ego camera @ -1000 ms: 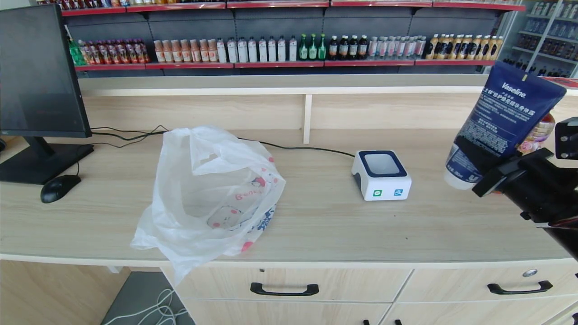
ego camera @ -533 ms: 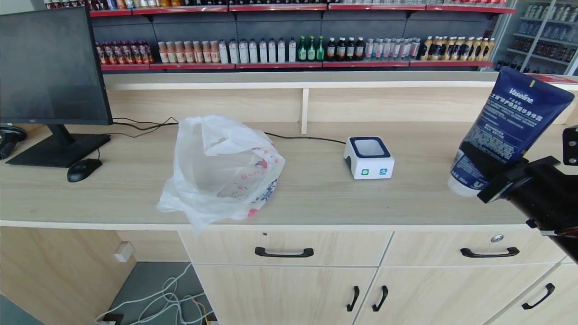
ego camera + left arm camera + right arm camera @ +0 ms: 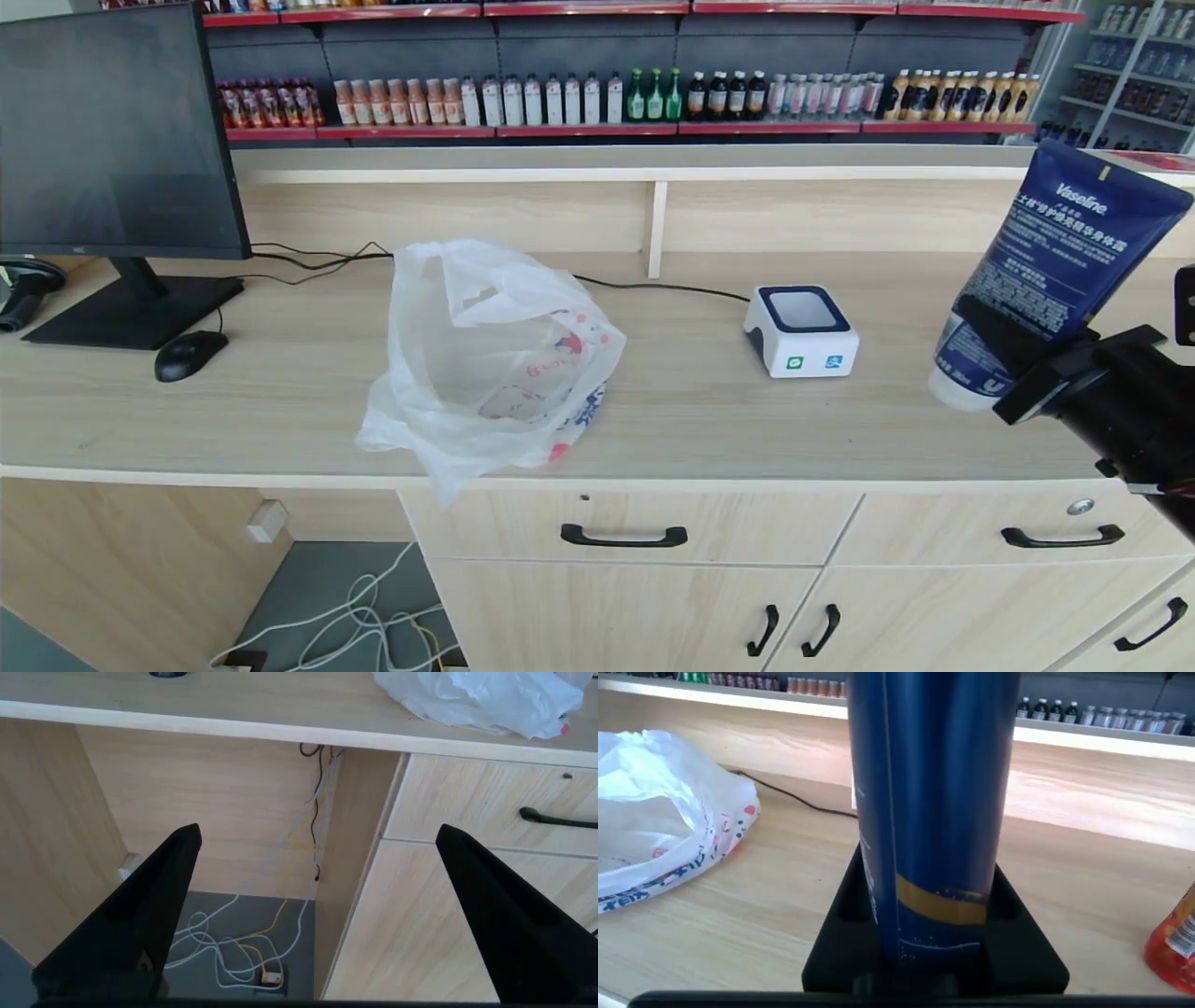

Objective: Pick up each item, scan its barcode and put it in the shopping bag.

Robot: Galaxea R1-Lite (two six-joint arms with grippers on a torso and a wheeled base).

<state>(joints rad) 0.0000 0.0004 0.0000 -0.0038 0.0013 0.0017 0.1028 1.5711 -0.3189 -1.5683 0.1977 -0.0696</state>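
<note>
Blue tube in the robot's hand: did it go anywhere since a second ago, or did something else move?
Nothing was grabbed or let go. The whole robot shifted, and the blue tube with it. The blue tube stays clamped in the right gripper, and the shopping bag and scanner sit as before.

Right gripper (image 3: 1013,343), fingers tight on blue tube (image 3: 1060,247); left gripper (image 3: 318,835) low, fingers (image 3: 140,910) wide apart.

White lettering sat at the flat end of the blue tube (image 3: 1055,271), with dense small white lines below it, not legible. The shopping bag (image 3: 485,355) had red lettering, broken up by folds. The scanner (image 3: 800,331) front showed a green icon (image 3: 794,363) and a blue icon (image 3: 834,362). Labels on the shelf bottles (image 3: 597,98) were too small to read
</note>
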